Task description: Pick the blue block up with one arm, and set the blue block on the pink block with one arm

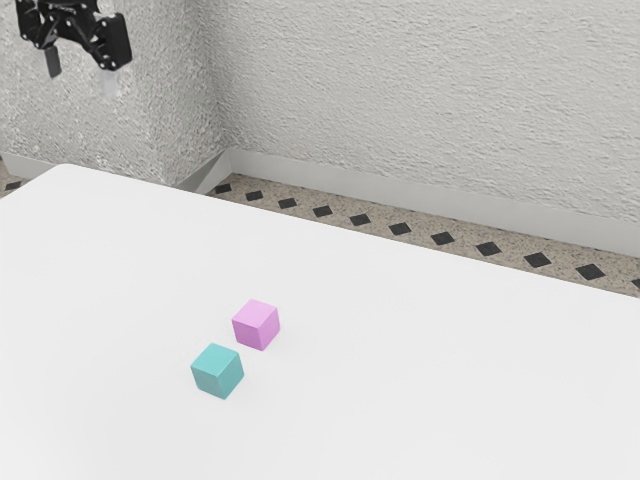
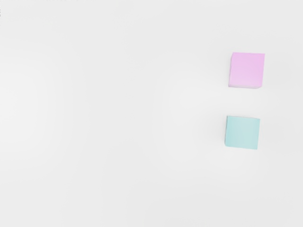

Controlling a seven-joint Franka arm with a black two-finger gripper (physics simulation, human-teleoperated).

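A pale blue-teal block [image 1: 217, 370] rests on the white table [image 1: 420, 340], toward the front. Just behind it and slightly to the exterior view's right sits a pink block [image 1: 256, 324], a small gap apart from it. My black gripper [image 1: 82, 80] hangs high in the exterior view's upper left corner, far above and away from both blocks, with its fingers spread and nothing between them. From the wrist camera, the blue block [image 2: 242, 132] and the pink block [image 2: 246, 70] lie side by side on the table, well off to one side of the hand.
The white table's far edge [image 1: 300, 215] runs diagonally, with a speckled floor with black diamond tiles [image 1: 440, 238] and a grey textured wall [image 1: 420, 90] beyond it.
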